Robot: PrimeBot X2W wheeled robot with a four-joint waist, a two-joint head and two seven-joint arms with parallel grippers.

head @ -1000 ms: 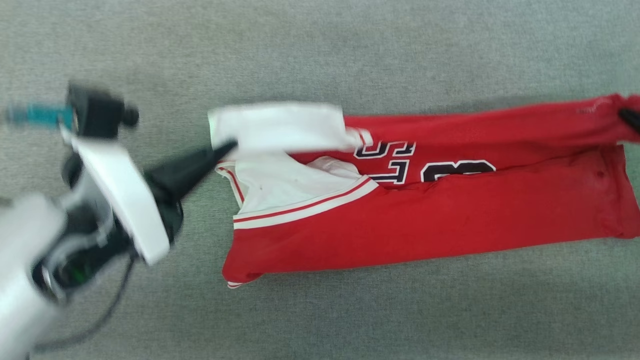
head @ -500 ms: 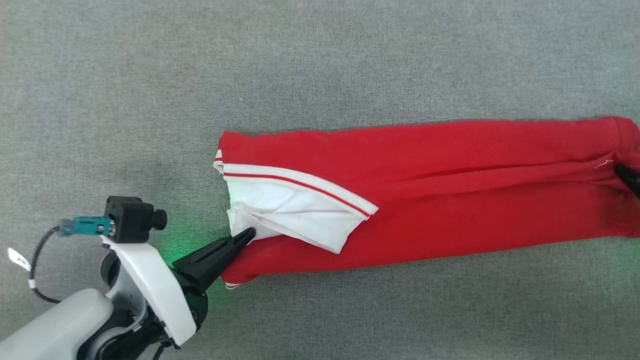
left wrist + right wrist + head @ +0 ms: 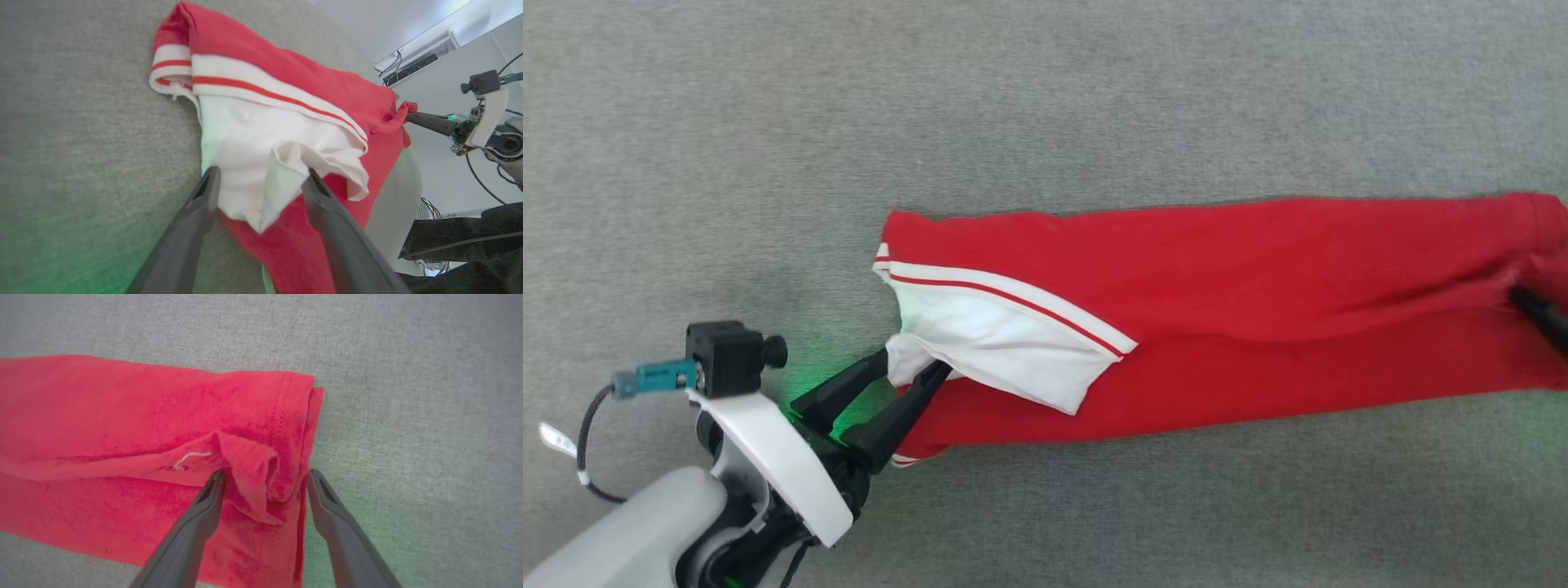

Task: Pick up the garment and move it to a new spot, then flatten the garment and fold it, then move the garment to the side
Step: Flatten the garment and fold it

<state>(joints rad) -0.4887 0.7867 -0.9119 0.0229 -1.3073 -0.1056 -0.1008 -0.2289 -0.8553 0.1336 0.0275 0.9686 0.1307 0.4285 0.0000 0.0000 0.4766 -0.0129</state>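
Nearest, at 7 o'clock in head view: pale L forearm (image 3: 621, 531) w/ white wrist shell, black wrist cam (image 3: 723, 355) and teal plug (image 3: 658, 377) on top, thin dark cable (image 3: 582, 449) looping off at 8. Just beyond, left hand (image 3: 914, 360) pointing toward 2 o'clock, fingers spread wide, nothing clamped. Loose corner of white sleeve (image 3: 996, 351) between the tips, lower finger touching cloth. Green glow (image 3: 829, 392) on grey cloth-covered table (image 3: 768, 122) beside fingers. Then garment (image 3: 1258, 327): folded into long red band, flat on table, running 9 to 3 across mid view, R end cut off by picture edge at 3. At its 9 o'clock end, sleeve folded over red body, white-red-white trim (image 3: 1013, 304) slanting from 10 toward 4. In L wrist view, same sleeve bunched between the two dark fingers, red body underneath, table edge beyond at 3–4 o'clock. At far R end, right hand (image 3: 266, 473) likewise open, fingers apart either side of small raised pucker (image 3: 253, 490) of red cloth next to stitched hem (image 3: 300, 416). Not squeezed on it; whether tips touch cloth, can't tell. Short white thread (image 3: 192, 457) at 10 o'clock of pucker. Farthest, toward 12 in head view: more grey table.
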